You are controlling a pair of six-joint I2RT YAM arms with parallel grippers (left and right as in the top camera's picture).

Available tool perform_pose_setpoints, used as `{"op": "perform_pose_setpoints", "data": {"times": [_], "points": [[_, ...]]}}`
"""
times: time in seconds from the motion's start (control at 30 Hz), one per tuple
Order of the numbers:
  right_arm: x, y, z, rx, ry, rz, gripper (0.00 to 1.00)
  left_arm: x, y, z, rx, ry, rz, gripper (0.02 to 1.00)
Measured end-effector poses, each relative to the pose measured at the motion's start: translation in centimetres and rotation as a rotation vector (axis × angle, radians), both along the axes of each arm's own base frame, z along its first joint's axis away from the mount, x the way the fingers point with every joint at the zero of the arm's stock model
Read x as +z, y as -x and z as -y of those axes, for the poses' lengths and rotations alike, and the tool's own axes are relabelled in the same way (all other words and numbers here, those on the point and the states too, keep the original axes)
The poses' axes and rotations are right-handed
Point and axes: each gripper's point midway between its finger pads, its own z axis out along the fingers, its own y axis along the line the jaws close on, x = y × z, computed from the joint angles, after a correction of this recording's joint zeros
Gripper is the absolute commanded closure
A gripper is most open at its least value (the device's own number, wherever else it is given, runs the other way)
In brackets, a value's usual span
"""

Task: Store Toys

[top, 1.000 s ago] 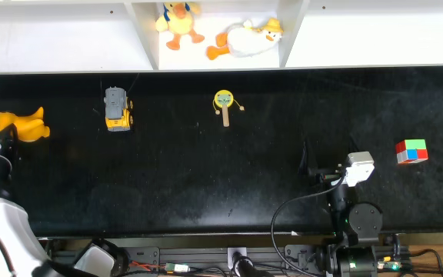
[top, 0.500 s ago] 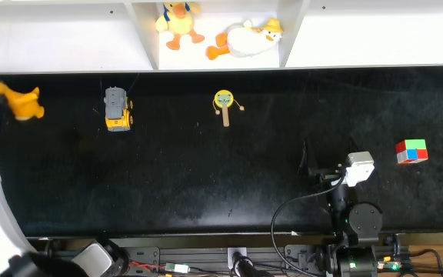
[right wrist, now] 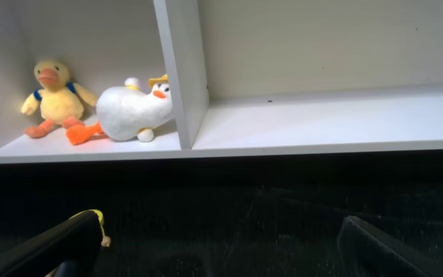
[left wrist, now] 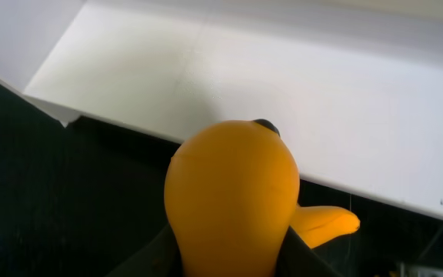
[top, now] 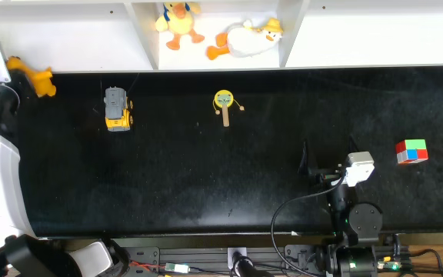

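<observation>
The orange duck (left wrist: 233, 200) is held tight in the left end effector (left wrist: 233, 258), lying roughly along the shelf (left wrist: 321, 92) edge. The shelf's left bay is found straight ahead, just beyond it.

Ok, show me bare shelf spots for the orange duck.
The left compartment lies bare, just beyond the orange duck. The right compartment is bare too. The middle one is crowded by a yellow duck and a white bird.
</observation>
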Motion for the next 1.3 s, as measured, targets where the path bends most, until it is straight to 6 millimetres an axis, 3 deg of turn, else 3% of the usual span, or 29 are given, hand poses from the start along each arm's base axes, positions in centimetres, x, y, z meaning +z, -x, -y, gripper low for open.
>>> {"op": "perform_pose_setpoints", "data": {"times": [0.27,0.57,0.8,1.3], "points": [[0.0,0.0,0.0,0.000,0.000,0.000,0.007,1.6,-1.4,-0.6,0.037,-0.057,0.066,0.730],[0.0,0.0,0.0,0.000,0.000,0.000,0.003,0.3,-3.9,-1.1,0.034,-0.051,0.034,0.730],[0.0,0.0,0.0,0.000,0.000,0.000,0.005,1.0,-4.8,-1.4,0.038,-0.054,0.061,0.728],[0.0,0.0,0.0,0.000,0.000,0.000,0.005,-0.5,-6.7,-1.0,0.021,-0.049,0.062,0.724]]}}
